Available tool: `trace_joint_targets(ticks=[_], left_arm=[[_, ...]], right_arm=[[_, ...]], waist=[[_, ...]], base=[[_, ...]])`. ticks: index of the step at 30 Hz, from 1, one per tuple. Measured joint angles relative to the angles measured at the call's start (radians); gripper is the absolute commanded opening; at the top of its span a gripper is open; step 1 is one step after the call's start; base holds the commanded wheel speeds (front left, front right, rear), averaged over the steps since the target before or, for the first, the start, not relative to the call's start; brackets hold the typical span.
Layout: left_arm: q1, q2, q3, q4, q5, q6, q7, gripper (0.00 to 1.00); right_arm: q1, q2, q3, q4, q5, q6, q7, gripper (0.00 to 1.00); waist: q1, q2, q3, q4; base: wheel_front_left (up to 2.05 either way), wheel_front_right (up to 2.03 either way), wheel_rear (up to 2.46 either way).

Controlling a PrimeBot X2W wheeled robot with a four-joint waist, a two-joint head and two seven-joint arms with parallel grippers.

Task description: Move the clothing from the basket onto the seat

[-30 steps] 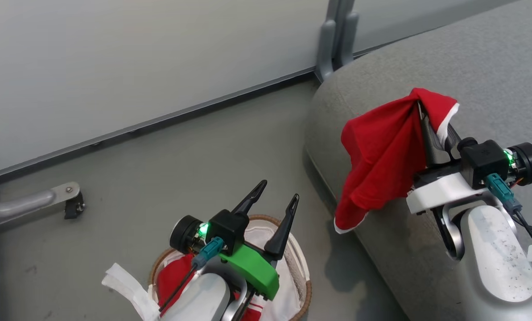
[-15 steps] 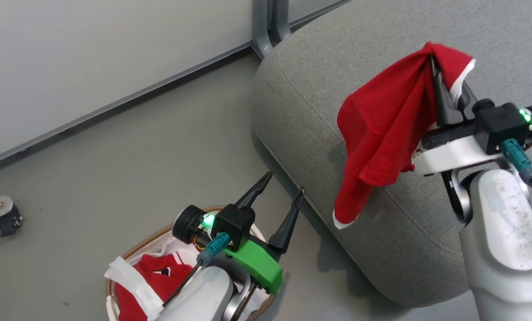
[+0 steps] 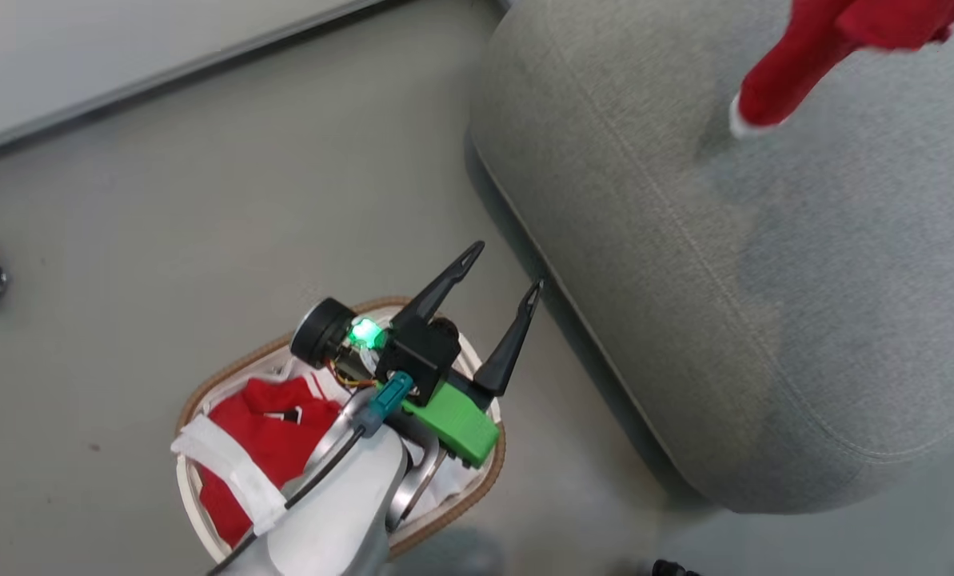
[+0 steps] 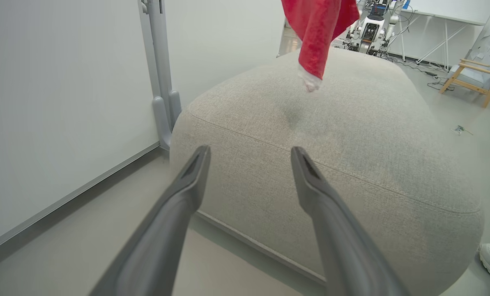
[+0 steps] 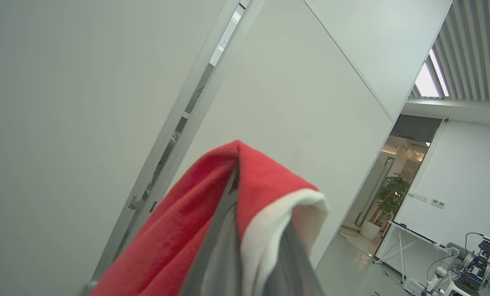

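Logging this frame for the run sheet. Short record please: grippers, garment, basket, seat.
left gripper: open, empty, above the basket
right gripper: shut on red garment
red garment: hanging over the seat, sleeve tip looks apart from it
basket: on the floor beside the seat, red clothing inside
task status: held garment not yet laid on the seat

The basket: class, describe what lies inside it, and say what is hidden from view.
Inside the basket lies red clothing. The left arm covers much of the basket, so whatever lies beneath it cannot be seen.
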Motion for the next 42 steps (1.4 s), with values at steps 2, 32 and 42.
trace_joint_targets(ticks=[2,32,42], left_arm=[[-0.017,0.001,0.001,-0.007,0.012,-0.003,0.0,1.0],[-0.123,0.025,0.029,-0.044,0.075,-0.006,0.0,1.0],[-0.094,0.023,0.038,-0.035,0.059,-0.006,0.0,1.0]], right_arm=[[-0.048,-0.023,-0.03,0.036,-0.005,0.0,0.0,0.0],[0.016,0.093,-0.252,0.263,-0.083,0.0,0.0,1.0],[0.162,0.119,-0.22,0.183,-0.083,0.0,0.0,1.0]], waist=[[0.0,0.0,0.033,0.013],[0.0001,0.0,0.389,0.141],[0.0,0.0,0.323,0.135]], base=[[0.0,0.0,0.0],[0.0,0.0,0.0],[0.0,0.0,0.0]])
